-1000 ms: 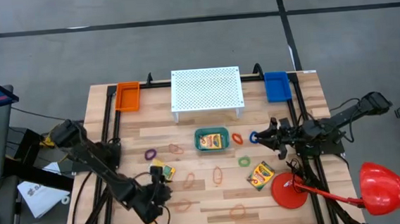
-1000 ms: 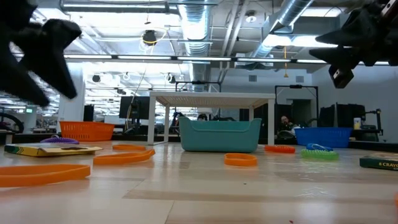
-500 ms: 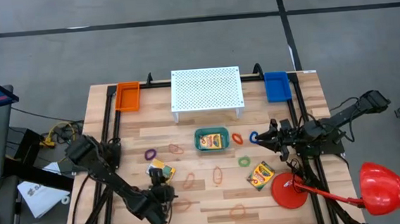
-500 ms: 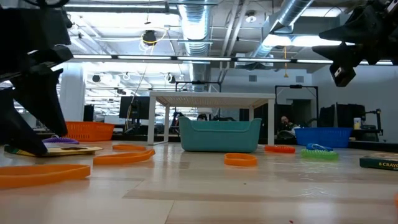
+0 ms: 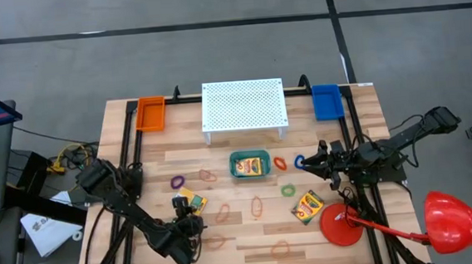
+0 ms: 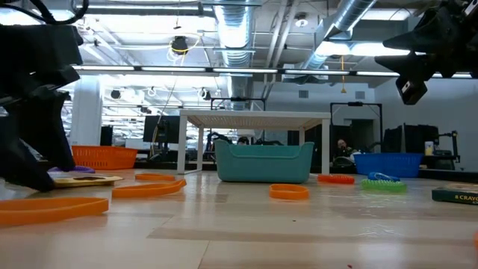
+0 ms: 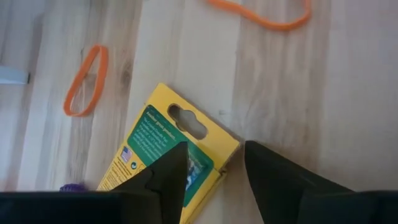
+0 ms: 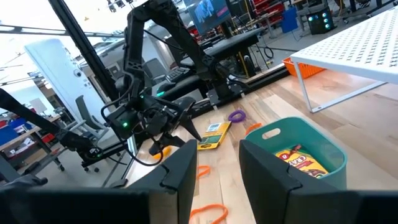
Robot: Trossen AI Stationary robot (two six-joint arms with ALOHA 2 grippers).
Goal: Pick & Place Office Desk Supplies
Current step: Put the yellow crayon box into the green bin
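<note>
The left gripper (image 7: 211, 168) hangs low over the crayon box (image 7: 166, 154) lying flat on the surface; its fingers (image 7: 171, 171), parted, bracket one corner, the box's long axis slanting across the gap; right gripper (image 5: 309, 161) waits near the teal bin (image 5: 249, 165), fingers apart

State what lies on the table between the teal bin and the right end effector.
In the high view, one red rubber-band loop and one blue loop lie between the teal bin and the right end effector; otherwise bare wood.
</note>
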